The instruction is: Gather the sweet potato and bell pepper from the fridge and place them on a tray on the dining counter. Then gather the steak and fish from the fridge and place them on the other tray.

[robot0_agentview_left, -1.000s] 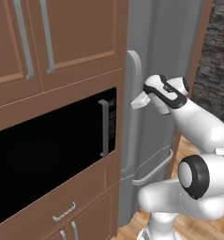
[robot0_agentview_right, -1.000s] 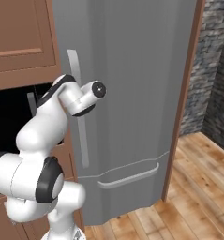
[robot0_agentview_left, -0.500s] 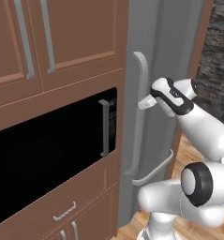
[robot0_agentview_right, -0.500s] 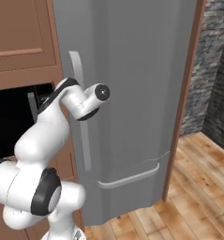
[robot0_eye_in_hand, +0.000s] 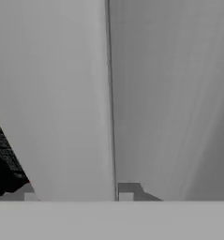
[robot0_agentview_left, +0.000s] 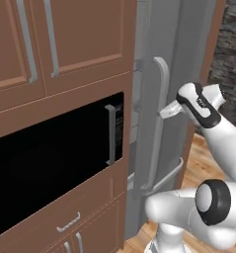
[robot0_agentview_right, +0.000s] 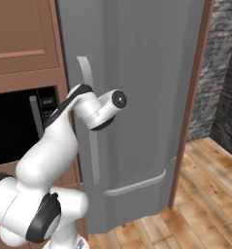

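Pincer (robot0_agentview_left: 165, 112) clenched on the fridge handle (robot0_agentview_left: 159, 123); door (robot0_agentview_right: 137, 107) ajar. A skewed pull could slip the grip off.

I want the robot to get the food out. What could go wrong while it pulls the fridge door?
The gripper is shut on the fridge handle; it might slip off as the door swings. The door is only cracked open, so it could fall shut again. The arm's elbow sits close and may block the door.
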Controlling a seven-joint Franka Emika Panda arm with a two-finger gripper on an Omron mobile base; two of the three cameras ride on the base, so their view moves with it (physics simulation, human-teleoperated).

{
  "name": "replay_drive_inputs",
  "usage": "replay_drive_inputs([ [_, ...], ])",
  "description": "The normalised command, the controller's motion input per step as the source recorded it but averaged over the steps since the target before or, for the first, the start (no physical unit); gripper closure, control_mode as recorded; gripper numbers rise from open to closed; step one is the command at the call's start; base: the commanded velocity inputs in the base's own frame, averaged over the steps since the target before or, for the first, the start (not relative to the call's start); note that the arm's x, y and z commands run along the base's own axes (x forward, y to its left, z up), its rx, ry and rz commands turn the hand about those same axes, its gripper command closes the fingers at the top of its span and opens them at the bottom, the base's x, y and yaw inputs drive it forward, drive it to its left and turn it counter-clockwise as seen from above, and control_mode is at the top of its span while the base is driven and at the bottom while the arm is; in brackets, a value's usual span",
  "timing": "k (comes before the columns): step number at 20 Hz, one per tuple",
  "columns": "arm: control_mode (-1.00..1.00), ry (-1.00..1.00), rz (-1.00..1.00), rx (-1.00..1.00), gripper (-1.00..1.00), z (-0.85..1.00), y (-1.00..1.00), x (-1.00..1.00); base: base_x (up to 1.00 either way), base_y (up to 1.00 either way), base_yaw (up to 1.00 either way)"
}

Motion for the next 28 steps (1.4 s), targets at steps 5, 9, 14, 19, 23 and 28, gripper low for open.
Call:
replay_drive_inputs([
  [5,-1.00,0.05,0.00,0.03,1.00,0.00,-1.00,-0.08,0.00,0.00,0.00],
  [9,-1.00,0.03,-0.01,0.05,1.00,0.00,-1.00,-0.30,0.00,0.00,0.00],
  [14,-1.00,0.00,-0.17,0.04,-1.00,-0.07,-0.86,-0.64,0.00,0.00,0.00],
  [19,-1.00,-0.10,-0.33,0.00,-1.00,-0.01,-0.23,-0.98,0.00,0.00,0.00],
  [23,-1.00,-0.08,-0.19,0.00,-1.00,0.23,-0.30,-0.68,0.00,0.00,0.00],
  [28,-1.00,-0.10,-0.11,0.00,-1.00,0.22,-0.43,-0.59,0.00,0.00,0.00],
])
